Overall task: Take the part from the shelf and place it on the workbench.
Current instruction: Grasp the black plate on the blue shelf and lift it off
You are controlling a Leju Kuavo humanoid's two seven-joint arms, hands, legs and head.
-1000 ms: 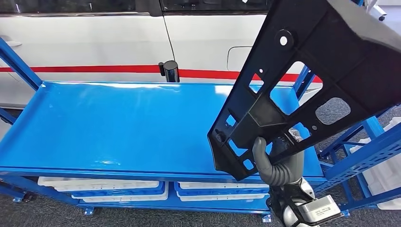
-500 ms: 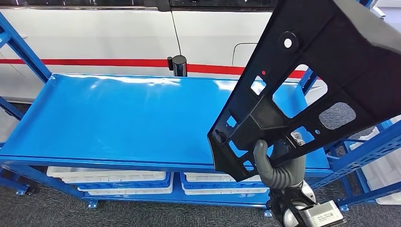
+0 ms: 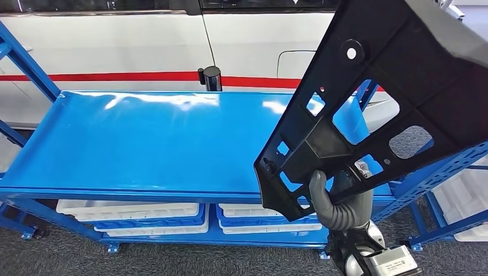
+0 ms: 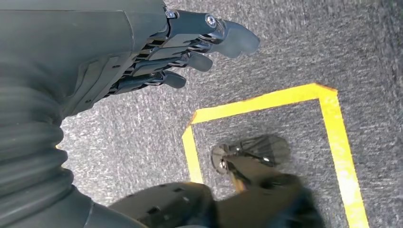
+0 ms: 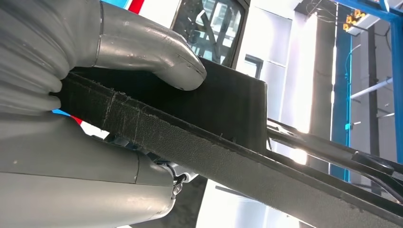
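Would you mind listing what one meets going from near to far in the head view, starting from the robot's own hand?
Right hand gripping the black part → blue workbench top → black post at its far edge → white vehicle with a red stripe.

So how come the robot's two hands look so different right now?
The right hand is raised in front of the blue workbench, gripping the big black part; the left hand holds nothing. The right hand's thumb presses on the part's edge, while the left hand's fingers stretch out loosely. The left hand hangs over grey carpet with yellow tape. Both have grey ribbed covers.
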